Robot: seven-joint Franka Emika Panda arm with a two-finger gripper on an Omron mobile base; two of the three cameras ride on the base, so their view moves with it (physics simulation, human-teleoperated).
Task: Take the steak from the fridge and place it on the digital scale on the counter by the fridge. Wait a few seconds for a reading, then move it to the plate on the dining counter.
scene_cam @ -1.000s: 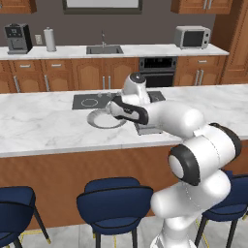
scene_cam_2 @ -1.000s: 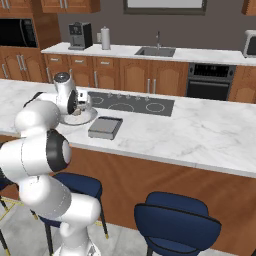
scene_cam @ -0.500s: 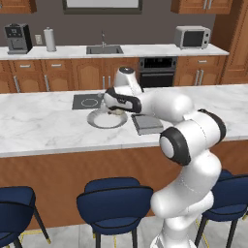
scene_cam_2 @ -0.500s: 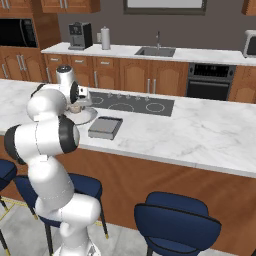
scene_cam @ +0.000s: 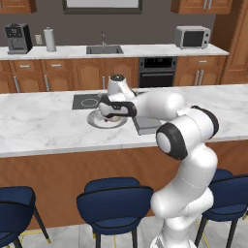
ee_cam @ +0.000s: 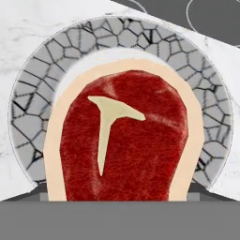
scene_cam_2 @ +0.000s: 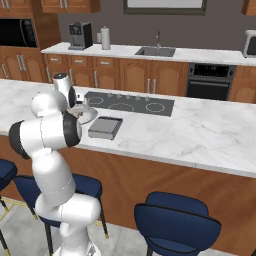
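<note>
Because the gripper [scene_cam: 107, 115] holds the steak [ee_cam: 123, 140] tight between its jaws right above the plate [ee_cam: 33, 112] on the dining counter [scene_cam: 43, 131], the meat hangs ready to be set down there, past the digital scale [scene_cam_2: 104, 127].

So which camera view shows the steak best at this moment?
The hand view: the steak is large and close there, red with a pale rim and a T-shaped bone, above the plate. In the left base view the plate shows beneath the hand, and in the right base view the arm covers that spot, so neither settles the steak.
</note>
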